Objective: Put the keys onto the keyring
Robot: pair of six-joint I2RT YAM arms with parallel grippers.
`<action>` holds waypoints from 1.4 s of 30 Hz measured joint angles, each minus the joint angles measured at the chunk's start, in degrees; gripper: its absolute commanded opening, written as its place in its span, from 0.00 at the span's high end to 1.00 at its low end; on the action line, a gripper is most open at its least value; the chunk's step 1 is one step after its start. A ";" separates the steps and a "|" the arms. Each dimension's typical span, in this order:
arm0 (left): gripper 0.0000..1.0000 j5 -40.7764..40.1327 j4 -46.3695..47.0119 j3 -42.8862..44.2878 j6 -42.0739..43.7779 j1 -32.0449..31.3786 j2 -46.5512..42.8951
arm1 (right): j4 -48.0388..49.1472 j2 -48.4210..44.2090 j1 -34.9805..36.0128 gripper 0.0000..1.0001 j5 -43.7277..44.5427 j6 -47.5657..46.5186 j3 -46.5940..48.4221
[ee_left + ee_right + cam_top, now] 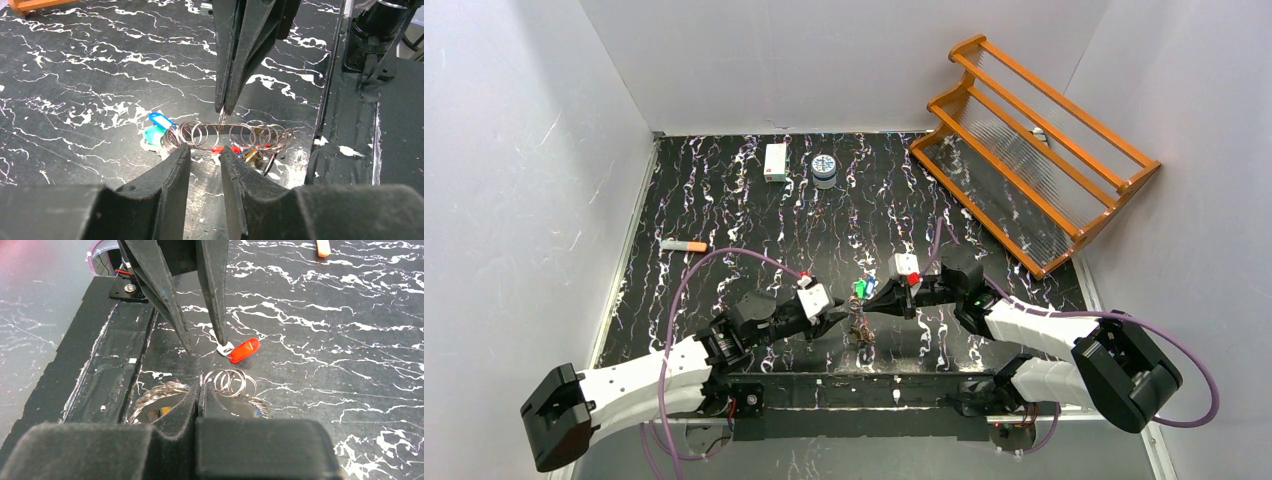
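Keyring [260, 137], a bunch of silver loops with red-, blue- and green-capped keys [159, 120], hung above mid tabletop [75, 75] by the near edge. Right gripper [223, 111] was clamped on one loop. Left gripper [205, 150] sat just beside the bunch, fingers apart.

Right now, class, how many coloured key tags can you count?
3: a blue tag and a green tag beside the pile of rings, a red tag near the left gripper. More may hide under the rings.

marbled table [724, 200]: rack [1034, 150], box [775, 161], tin [824, 170], marker [684, 245], keys [861, 290]
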 measured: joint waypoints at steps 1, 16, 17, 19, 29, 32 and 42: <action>0.75 0.35 0.13 0.00 0.11 0.00 0.28 | 0.50 0.00 0.00 0.99 -0.33 0.28 -0.04; 0.81 3.80 3.96 0.00 -0.74 0.00 1.46 | 5.95 0.00 -0.07 0.99 -3.06 4.26 -0.09; 0.81 3.85 4.17 0.00 -0.83 0.00 1.64 | 6.12 0.00 -0.07 0.99 -3.13 4.39 -0.09; 0.81 3.87 4.66 0.00 -1.03 0.00 2.16 | 6.40 0.02 -0.07 0.99 -3.19 4.57 -0.09; 0.79 4.28 6.69 0.02 -2.01 0.00 5.11 | 6.60 0.02 -0.07 0.99 -3.37 5.25 -0.09; 0.80 4.26 7.30 0.13 -2.19 0.00 5.97 | 6.60 0.02 -0.07 0.99 -3.45 5.55 -0.09; 0.80 4.15 8.24 0.22 -2.45 0.00 6.91 | 6.62 0.04 -0.11 0.99 -4.17 5.92 -0.09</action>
